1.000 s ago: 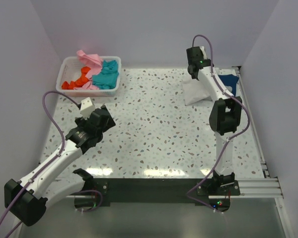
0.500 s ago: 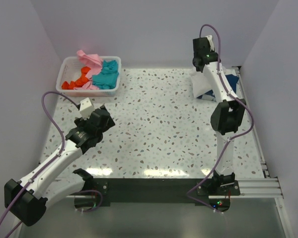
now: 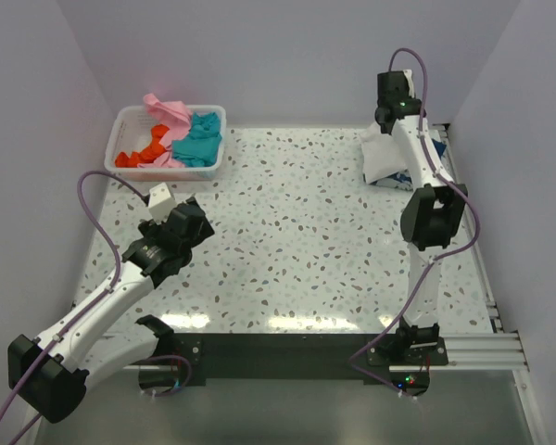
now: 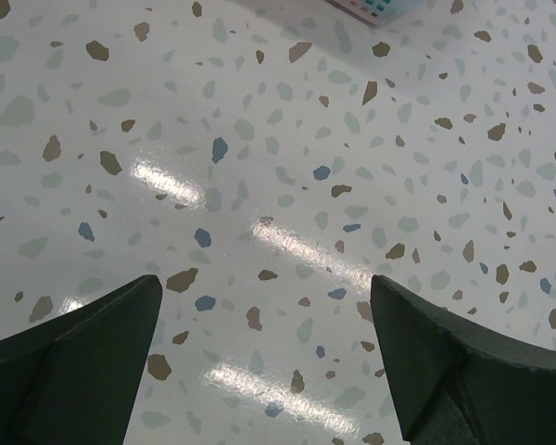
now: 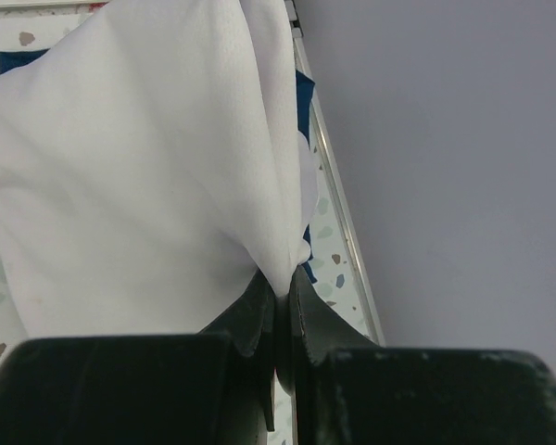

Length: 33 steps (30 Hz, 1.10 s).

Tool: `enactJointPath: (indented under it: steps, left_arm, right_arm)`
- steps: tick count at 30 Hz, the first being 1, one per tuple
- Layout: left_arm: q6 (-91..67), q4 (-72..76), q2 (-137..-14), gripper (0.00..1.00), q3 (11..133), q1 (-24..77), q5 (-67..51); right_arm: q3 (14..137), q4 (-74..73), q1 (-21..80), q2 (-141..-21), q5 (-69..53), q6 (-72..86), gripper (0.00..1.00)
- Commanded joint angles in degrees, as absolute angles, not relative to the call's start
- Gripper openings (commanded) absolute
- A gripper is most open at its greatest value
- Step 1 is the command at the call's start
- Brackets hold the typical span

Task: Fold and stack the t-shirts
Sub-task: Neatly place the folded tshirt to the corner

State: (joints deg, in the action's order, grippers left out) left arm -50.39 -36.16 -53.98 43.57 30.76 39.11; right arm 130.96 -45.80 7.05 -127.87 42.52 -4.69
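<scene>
My right gripper (image 3: 390, 119) is raised at the far right corner and is shut on the white t-shirt (image 3: 382, 159), which hangs from it over the navy blue t-shirt (image 3: 433, 148). In the right wrist view the white t-shirt (image 5: 139, 176) is pinched between my right gripper (image 5: 283, 283), with navy blue cloth (image 5: 303, 97) behind it. My left gripper (image 3: 193, 222) is open and empty over bare table; in the left wrist view (image 4: 264, 306) only speckled table shows between the fingers. Pink (image 3: 167, 108), teal (image 3: 200, 139) and orange (image 3: 139, 154) t-shirts lie in the basket.
The white slotted basket (image 3: 128, 118) stands at the far left corner. A metal rail (image 3: 468, 232) runs along the table's right edge. Walls close the left, back and right sides.
My right gripper has moved right and toward the back corner with the white t-shirt, carrying it over the navy blue t-shirt. My left arm has not moved.
</scene>
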Motion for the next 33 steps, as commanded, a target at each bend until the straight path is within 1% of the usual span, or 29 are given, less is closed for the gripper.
enactJointPath:
  steps: [1,10,16,17,21,22,25,26,28,29,30,31,32,33]
  left_arm:
    - [-51.42,-36.47,-53.61,1.00,44.47,30.41,41.22]
    - [-51.42,-36.83,-54.14,1.00,44.56,30.41,41.40]
    - [-51.33,-36.83,-54.32,1.00,44.56,30.32,41.31]
    - [-51.42,-36.74,-54.49,1.00,44.65,30.32,41.31]
    - [-51.59,-36.74,-54.67,1.00,44.56,30.32,41.31]
    - [-51.59,-36.83,-54.58,1.00,44.56,30.32,41.22]
    - [-51.59,-36.91,-54.67,1.00,44.65,30.32,41.22]
    - [-51.59,-36.91,-54.75,1.00,44.74,30.32,41.13]
    - [-51.59,-36.91,-54.75,1.00,44.74,30.32,41.13]
    - [-51.50,-37.00,-54.67,1.00,44.82,30.32,41.13]
    - [-51.50,-37.09,-54.67,1.00,44.82,30.32,41.22]
    - [-51.59,-37.18,-54.58,1.00,44.91,30.32,41.13]
    - [-51.59,-37.09,-54.58,1.00,44.91,30.32,41.05]
    - [-51.59,-37.18,-54.67,1.00,44.91,30.32,41.13]
  right_arm:
    - [129.55,-44.82,5.45,-126.03,41.49,-3.52,0.00]
    - [127.36,-47.81,1.50,-130.34,36.92,4.47,0.00]
    - [124.37,-46.32,0.18,-130.69,35.24,5.36,0.00]
    - [124.37,-46.32,-1.56,-130.95,35.07,5.45,0.00]
    - [124.45,-46.32,-2.55,-131.84,34.02,5.45,0.02]
    - [124.45,-46.32,-2.72,-132.01,34.10,5.36,0.06]
    - [125.07,-46.84,-3.08,-133.06,34.01,5.54,0.14]
    - [125.76,-47.54,-3.34,-133.33,34.10,5.80,0.25]
    - [126.65,-48.95,-3.51,-134.21,34.10,6.50,0.38]
    - [127.52,-49.56,-3.52,-134.38,33.75,6.59,0.40]
    - [127.96,-49.92,-3.43,-134.04,33.31,6.59,0.46]
    - [128.14,-50.18,-3.51,-133.86,32.70,6.50,0.54]
    - [128.14,-50.19,-3.52,-133.16,31.74,6.33,0.55]
    - [128.14,-49.92,-3.43,-131.76,29.38,5.98,0.59]
